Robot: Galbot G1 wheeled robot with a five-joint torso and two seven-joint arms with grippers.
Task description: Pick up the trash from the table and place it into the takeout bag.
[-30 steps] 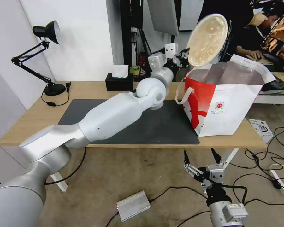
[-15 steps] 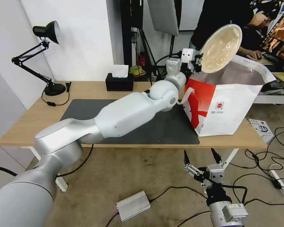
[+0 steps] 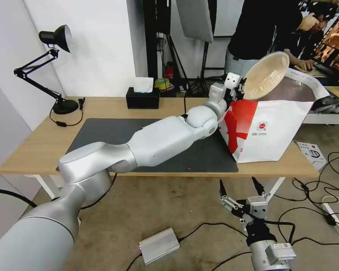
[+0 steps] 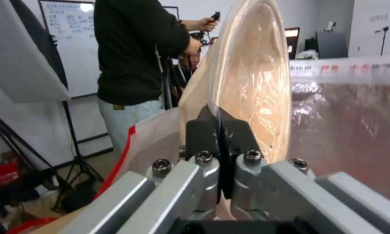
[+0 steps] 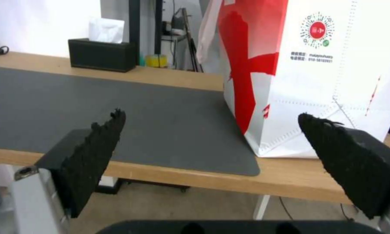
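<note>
One beige paper bowl (image 3: 266, 75), pinched by its rim in the left gripper (image 3: 243, 86), tilts over the takeout bag (image 3: 269, 124) (right gripper (image 3: 240, 188) idle, jaws spread, in front of the table (image 3: 45, 139)); releasing only once inside the foil lining looks wisest.

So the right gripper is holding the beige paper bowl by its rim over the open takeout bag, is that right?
Not quite: the left gripper holds it, not the right. The head view shows it pinching the rim of the beige paper bowl, tilted over the open takeout bag. The right gripper hangs open, in front of the table edge.

Bright, even indoor light (wrist foregrounds blurred)
</note>
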